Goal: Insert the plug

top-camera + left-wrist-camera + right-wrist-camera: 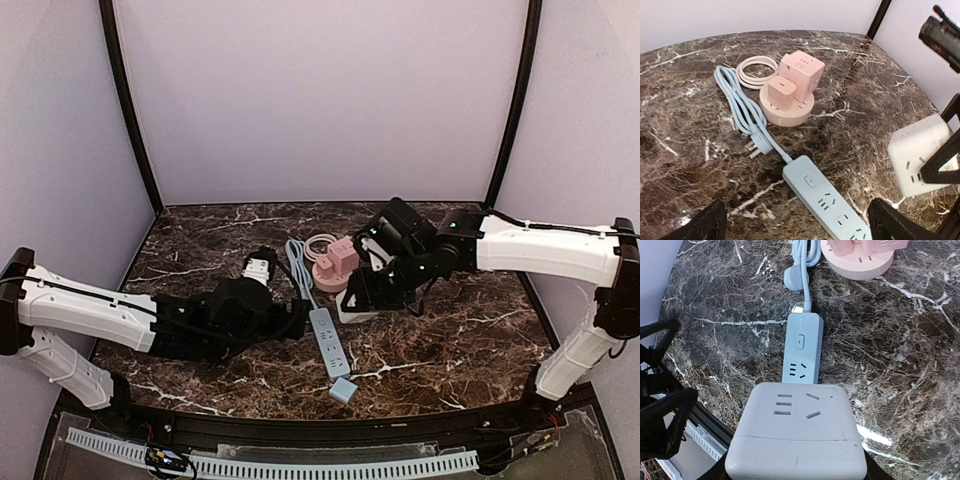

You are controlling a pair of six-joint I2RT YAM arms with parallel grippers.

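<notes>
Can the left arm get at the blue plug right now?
Probably yes: the blue plug lies uncovered just ahead of the open left tool; the right tool holds the white cube aside.

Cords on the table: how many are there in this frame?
2. The blue cord lies folded left of the pink socket base; the pink cord is coiled behind the base. None other shows.

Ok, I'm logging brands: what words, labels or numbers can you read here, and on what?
No text can be read.
On the blue power strip: sockets and a button mark only.
On the white cube adapter: socket slots only.
On the pink cube adapter: any mark is too blurred to read.
</notes>
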